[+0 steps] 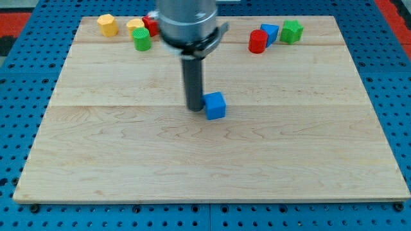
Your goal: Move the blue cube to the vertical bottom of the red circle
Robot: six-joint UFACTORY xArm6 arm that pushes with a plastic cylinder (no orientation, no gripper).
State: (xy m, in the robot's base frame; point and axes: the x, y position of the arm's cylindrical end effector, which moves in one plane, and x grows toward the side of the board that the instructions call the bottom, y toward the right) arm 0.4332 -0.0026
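My tip (194, 108), a bare rod holding nothing, is touching the blue cube's (216, 105) left face mid-board, aiming toward the red circle (257, 42) near the top edge.

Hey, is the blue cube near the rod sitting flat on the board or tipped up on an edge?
Flat. The blue cube rests on the board with its top face level, just to the view's right of my tip.

tip (194, 108): touching, I think, the blue cube's (216, 105) left side
red circle (257, 42): far right of both, near the board's (192, 173) far edge
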